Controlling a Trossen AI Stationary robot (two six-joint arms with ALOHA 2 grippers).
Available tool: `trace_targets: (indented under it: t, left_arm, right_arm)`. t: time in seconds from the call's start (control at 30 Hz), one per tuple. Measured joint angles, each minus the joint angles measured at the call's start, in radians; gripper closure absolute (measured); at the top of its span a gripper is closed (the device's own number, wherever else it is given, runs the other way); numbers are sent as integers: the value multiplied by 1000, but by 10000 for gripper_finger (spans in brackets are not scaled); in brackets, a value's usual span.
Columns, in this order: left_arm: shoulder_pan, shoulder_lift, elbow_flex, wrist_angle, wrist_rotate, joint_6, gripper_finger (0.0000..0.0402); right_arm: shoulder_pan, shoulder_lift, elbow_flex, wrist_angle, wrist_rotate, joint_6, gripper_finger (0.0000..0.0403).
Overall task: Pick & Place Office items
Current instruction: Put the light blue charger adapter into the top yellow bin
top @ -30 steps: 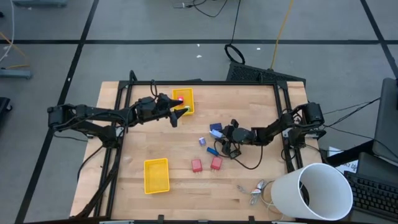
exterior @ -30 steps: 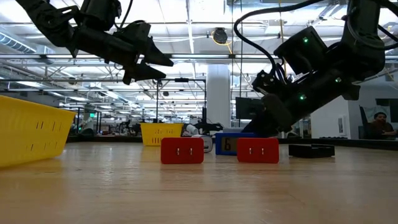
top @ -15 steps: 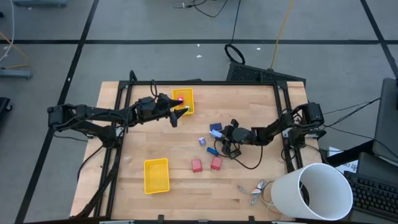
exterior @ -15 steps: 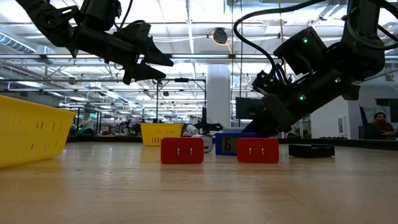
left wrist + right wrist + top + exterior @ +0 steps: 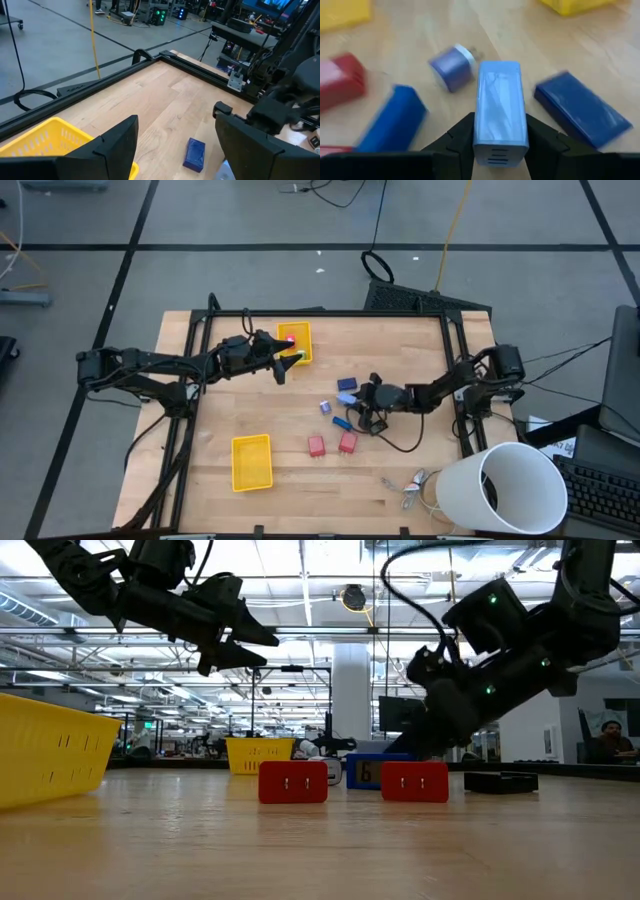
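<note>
A: Office items, high view: a light blue block [image 5: 500, 107] sits in the right pincer [image 5: 362, 406], just beside the dark blue block [image 5: 347, 384], mid-worktop [image 5: 400, 340].

B: And two red blocks [image 5: 316, 445] lie nearer the front edge than that dark blue one. Left pincer [image 5: 288, 362]?

A: Fingers spread apart, empty, hovering at the far yellow tray [image 5: 297, 335], something pink inside it.

B: Low view: red pair side by side [image 5: 292, 782], a blue piece [image 5: 363, 771] behind them.

A: Left wrist view: dark blue block [image 5: 194, 153] flat on wood.

B: Right wrist view: pincer clamped on the light blue block, a round-ended bluish piece [image 5: 451, 67] beyond it.
</note>
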Motion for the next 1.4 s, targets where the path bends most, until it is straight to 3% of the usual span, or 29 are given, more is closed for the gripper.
trace_targets:
  t: [0.67,0.9,1.1,1.4]
  left_arm:
    - [0,0,0,-2,1,-11,133]
    - [0,0,0,2,0,-68,133]
    - [0,0,0,2,2,-93,133]
    - [-69,0,-1,127,141,20,133]
  right_arm:
    - [-2,-670,1,-357,-10,-191,280]
    - [-12,-861,1,-542,89,-195,280]
    - [-11,-908,1,-647,90,-153,280]
    - [-10,-841,1,-608,-97,-131,280]
